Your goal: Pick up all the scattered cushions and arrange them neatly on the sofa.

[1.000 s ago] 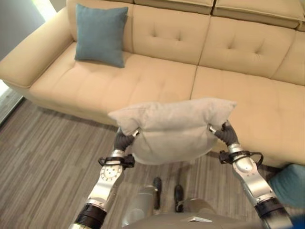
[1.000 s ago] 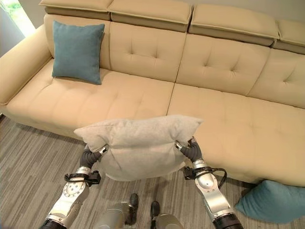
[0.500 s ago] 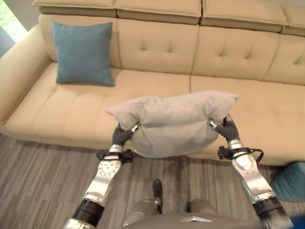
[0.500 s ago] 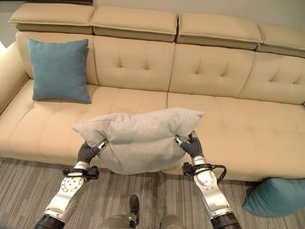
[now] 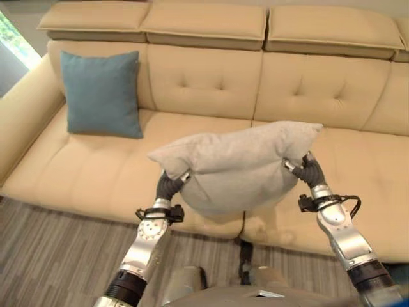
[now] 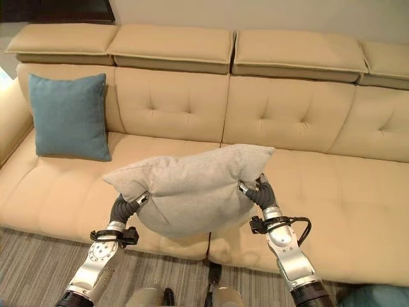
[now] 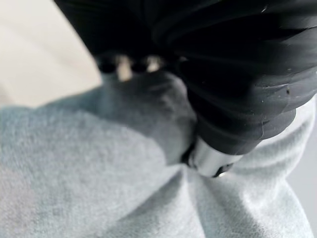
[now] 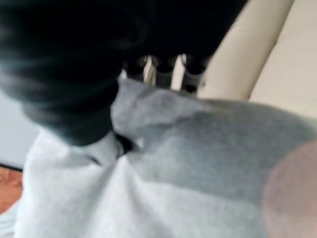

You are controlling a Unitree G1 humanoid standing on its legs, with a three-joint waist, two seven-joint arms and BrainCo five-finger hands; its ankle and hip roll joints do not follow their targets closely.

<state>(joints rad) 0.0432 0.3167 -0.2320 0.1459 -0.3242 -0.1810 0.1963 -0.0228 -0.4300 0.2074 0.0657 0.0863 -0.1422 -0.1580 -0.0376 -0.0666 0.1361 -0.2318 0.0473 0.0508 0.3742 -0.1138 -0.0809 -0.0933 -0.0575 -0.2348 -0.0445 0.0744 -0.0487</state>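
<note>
At far left we are seeing a teal cushion [image 5: 102, 93] leaning upright against the backrest of the beige sofa [image 6: 291, 112]. Moving rightward, we are finding the left hand [image 5: 170, 185] pinching one end of the grey cushion [image 5: 239, 165], its fingers curled into the fabric. The grey cushion is hanging in the air above the sofa's front edge, stretched between both hands. At its other end, we are observing the right hand [image 5: 309, 171] clamping the fabric likewise.
</note>
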